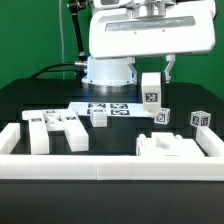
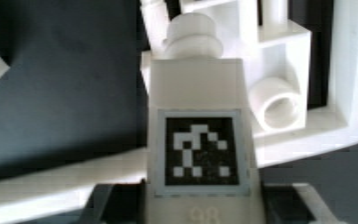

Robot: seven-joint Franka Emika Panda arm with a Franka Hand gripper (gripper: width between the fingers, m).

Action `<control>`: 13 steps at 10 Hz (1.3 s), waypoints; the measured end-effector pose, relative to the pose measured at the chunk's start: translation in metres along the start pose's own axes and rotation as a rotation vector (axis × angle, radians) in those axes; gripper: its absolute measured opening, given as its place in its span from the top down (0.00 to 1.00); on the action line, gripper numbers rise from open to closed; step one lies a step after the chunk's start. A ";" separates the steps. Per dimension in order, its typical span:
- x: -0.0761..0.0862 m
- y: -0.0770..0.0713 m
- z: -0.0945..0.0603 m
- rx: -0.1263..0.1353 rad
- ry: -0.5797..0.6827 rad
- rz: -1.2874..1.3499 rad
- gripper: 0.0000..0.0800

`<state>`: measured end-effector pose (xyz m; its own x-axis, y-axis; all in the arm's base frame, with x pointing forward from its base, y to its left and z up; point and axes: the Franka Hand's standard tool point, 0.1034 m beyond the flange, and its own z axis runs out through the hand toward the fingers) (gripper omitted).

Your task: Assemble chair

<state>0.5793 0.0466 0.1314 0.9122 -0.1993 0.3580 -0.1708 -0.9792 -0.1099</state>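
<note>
A slotted white chair part (image 1: 55, 130) is laid on the black surface (image 1: 30, 100) at the exterior view's left. The marker board (image 1: 112, 107) is located near the centre, with a small block (image 1: 100, 118) just beside it. Further right, the pincer (image 1: 152, 78) is clamped shut on an upright tagged white bar (image 1: 151, 95). A tagged cube (image 1: 201, 119) is positioned at the far right.

setting: robotics lab test cell. evidence: white robot arm (image 1: 140, 40) stands at the back of a black tabletop (image 1: 25, 100); plain green backdrop (image 1: 30, 40) behind it; low white border wall (image 1: 110, 167) fences the work area; marker board (image 1: 120, 108) and white chair parts (image 1: 55, 130) carry square black-and-white tags.
</note>
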 end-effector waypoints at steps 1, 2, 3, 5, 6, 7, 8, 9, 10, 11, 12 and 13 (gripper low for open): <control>-0.001 -0.005 0.001 0.002 -0.021 -0.034 0.64; 0.010 -0.010 0.002 0.007 -0.007 -0.062 0.64; 0.016 -0.014 0.005 0.010 0.001 -0.105 0.64; 0.015 -0.019 0.004 0.014 -0.001 -0.092 0.64; 0.015 -0.018 0.004 0.013 -0.002 -0.091 0.64; 0.015 -0.019 0.004 0.014 -0.002 -0.092 0.64; 0.015 -0.020 0.005 0.014 -0.003 -0.097 0.64; 0.023 -0.030 0.006 0.018 0.004 -0.136 0.64; 0.037 -0.037 0.008 0.023 0.021 -0.183 0.64; 0.043 -0.039 0.010 0.024 0.031 -0.227 0.64; 0.042 -0.038 0.011 0.023 0.030 -0.255 0.64; 0.043 -0.037 0.011 0.022 0.048 -0.250 0.64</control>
<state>0.6286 0.0750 0.1406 0.9064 0.0467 0.4199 0.0665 -0.9972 -0.0327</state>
